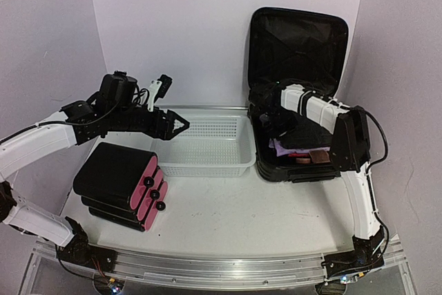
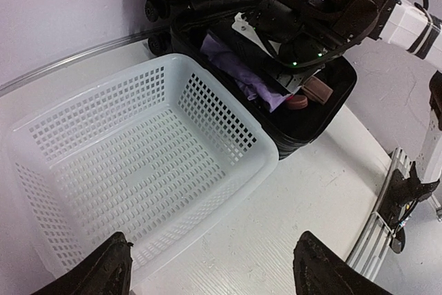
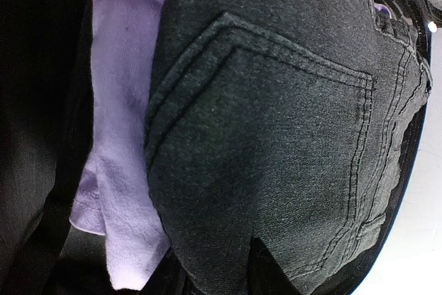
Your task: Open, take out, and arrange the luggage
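The luggage [image 1: 297,39] lies open at the table's [image 1: 242,219] far right corner, lid upright, giving the right gripper [image 1: 273,122] access to the dark jeans [image 3: 276,136]. Whether its 2 fingers pinch them, I cannot tell. The left gripper [image 1: 176,126] hovers spread wide above the white basket's [image 1: 207,168] left rim.

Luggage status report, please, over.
Left gripper open, over the white basket edge. Right gripper down in the luggage on dark jeans, grip unclear. Lid upright, lilac cloth inside. Nothing seen blocking.

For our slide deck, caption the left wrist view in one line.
Left claw open above the white basket; beyond it, the right arm reaches into the open luggage.
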Controlling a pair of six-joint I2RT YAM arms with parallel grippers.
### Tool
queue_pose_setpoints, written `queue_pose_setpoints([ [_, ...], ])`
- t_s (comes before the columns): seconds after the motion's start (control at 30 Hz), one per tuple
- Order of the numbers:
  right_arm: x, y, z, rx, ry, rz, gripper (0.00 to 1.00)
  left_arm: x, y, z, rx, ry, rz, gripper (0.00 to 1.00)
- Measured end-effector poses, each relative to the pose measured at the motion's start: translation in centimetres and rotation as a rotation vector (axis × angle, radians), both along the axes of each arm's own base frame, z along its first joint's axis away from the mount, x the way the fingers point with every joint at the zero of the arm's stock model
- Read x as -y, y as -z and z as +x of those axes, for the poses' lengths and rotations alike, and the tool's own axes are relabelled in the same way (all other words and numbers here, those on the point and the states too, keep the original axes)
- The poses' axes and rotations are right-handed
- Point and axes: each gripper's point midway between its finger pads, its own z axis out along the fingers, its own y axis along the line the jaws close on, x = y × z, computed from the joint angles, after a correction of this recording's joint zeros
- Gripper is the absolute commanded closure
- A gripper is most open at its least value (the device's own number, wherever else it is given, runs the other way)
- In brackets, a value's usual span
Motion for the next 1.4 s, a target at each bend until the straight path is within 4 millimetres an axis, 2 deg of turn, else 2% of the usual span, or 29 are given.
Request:
queue_pose_setpoints([
  [0.1,0.1,-0.5,0.1,-0.001,0.0,0.026,0.86,0.2,0.7,0.2,-0.045,-0.016,-0.011,0.09],
  [0.27,0.7,-1.7,0.1,-0.001,0.003,0.095,0.94,0.8,2.6,0.9,-0.161,-0.052,-0.037,0.09],
  [0.37,0.9,-2.1,0.0,-0.007,0.001,0.133,1.0,1.4,3.0,1.6,-0.227,-0.067,-0.067,0.11],
  [0.5,1.0,-2.0,-0.1,-0.028,0.003,0.216,1.0,2.5,3.2,2.4,-0.31,-0.082,-0.114,0.13],
  [0.63,1.4,-1.9,-0.2,-0.058,0.02,0.37,1.0,3.2,3.7,3.0,-0.385,-0.095,-0.15,0.15],
  [0.87,1.8,-3.9,-0.7,-0.064,0.017,0.593,1.0,3.8,5.9,3.8,-0.49,-0.121,-0.163,0.18],
  [1.1,2.0,-5.7,-1.1,-0.048,0.019,0.717,1.0,4.3,6.3,4.5,-0.522,-0.132,-0.18,0.18],
  [1.27,1.7,-6.3,-0.8,-0.039,0.038,0.787,1.0,3.7,6.4,5.1,-0.544,-0.157,-0.196,0.19],
  [1.4,1.2,-6.5,-0.8,-0.039,0.048,0.814,1.0,1.7,6.4,6.9,-0.538,-0.212,-0.208,0.18],
])
